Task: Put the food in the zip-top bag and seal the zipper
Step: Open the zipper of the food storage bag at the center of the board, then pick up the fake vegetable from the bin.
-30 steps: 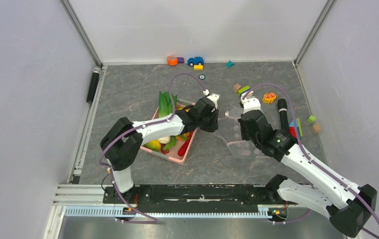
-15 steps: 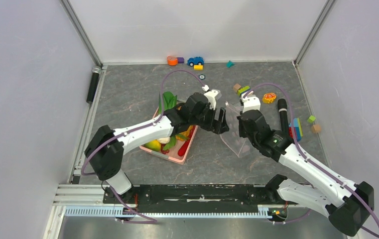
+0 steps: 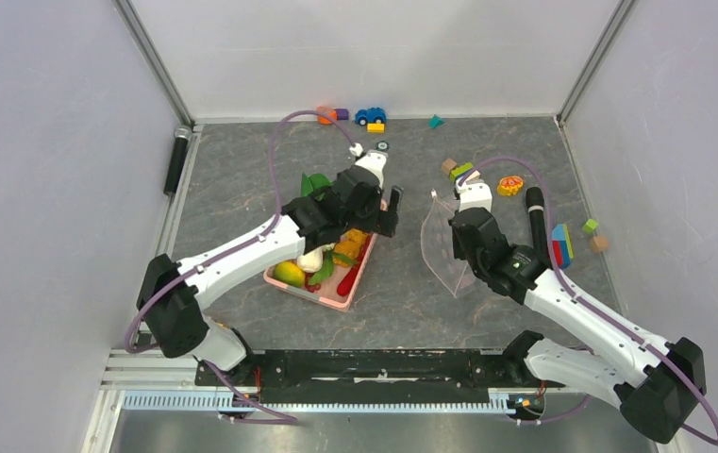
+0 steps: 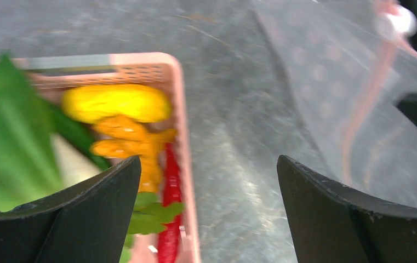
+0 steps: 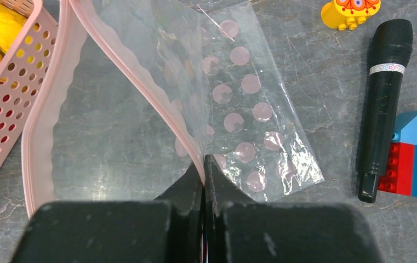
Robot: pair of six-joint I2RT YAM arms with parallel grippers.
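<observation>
The clear dotted zip-top bag (image 3: 442,243) hangs upright off the table, its mouth gaping toward the basket. My right gripper (image 5: 203,164) is shut on the bag's pink zipper (image 5: 140,82) strip. The white slider (image 4: 395,23) shows at the bag's top corner. My left gripper (image 4: 209,164) is open and holds nothing. It hovers over the right rim of the pink basket (image 3: 345,294), apart from the bag. The food lies in the basket: bok choy (image 3: 315,184), mango (image 3: 289,275), a yellow piece (image 4: 115,103), an orange piece (image 4: 132,143) and a red chili (image 4: 170,181).
A black microphone (image 5: 384,98) lies right of the bag, next to stacked building blocks (image 5: 411,153) and a yellow toy (image 5: 351,11). A toy car (image 3: 370,115) and small blocks sit along the back wall. A black cylinder (image 3: 177,159) lies at the left edge.
My left gripper opened wide and drew back left from the bag to the basket's rim. The bag, already lifted earlier, stays lifted in my right gripper.
</observation>
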